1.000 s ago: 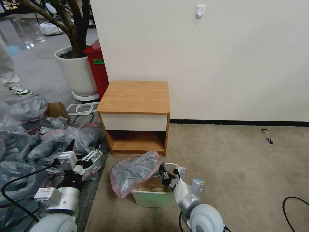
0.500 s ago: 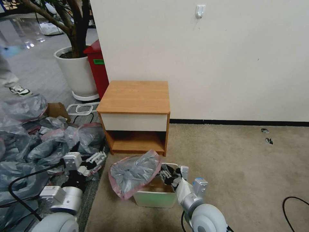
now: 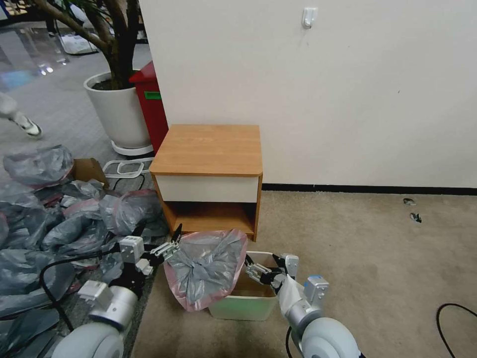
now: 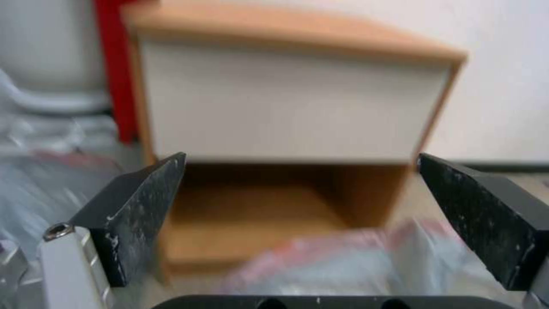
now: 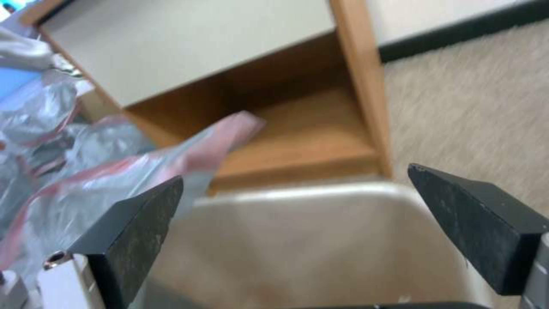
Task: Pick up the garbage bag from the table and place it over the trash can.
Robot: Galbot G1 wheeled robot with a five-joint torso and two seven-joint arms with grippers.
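The garbage bag (image 3: pixel 206 268), crinkly grey with a pink rim, hangs over the left side of the beige trash can (image 3: pixel 243 303) on the carpet before the table (image 3: pixel 208 149). My left gripper (image 3: pixel 166 247) sits at the bag's upper left edge, open. In the left wrist view the left gripper (image 4: pixel 300 159) has its fingers wide apart with nothing between them, the bag (image 4: pixel 343 262) low ahead. My right gripper (image 3: pixel 259 272) hovers over the can's open right half. The right wrist view shows the right gripper (image 5: pixel 296 172) open above the can's rim (image 5: pixel 320 193), the bag (image 5: pixel 114 180) beside it.
A heap of similar grey bags (image 3: pixel 49 223) covers the floor on the left. A red bin (image 3: pixel 151 109), a white plant pot (image 3: pixel 117 112) and a cardboard box (image 3: pixel 89 169) stand behind it. Open carpet (image 3: pixel 372 258) lies to the right, with a black cable (image 3: pixel 454 318).
My left gripper has swung right, from the bag heap to the garbage bag's edge. The bag now hangs slightly lower and more spread out on the can. The right gripper has drawn back slightly.
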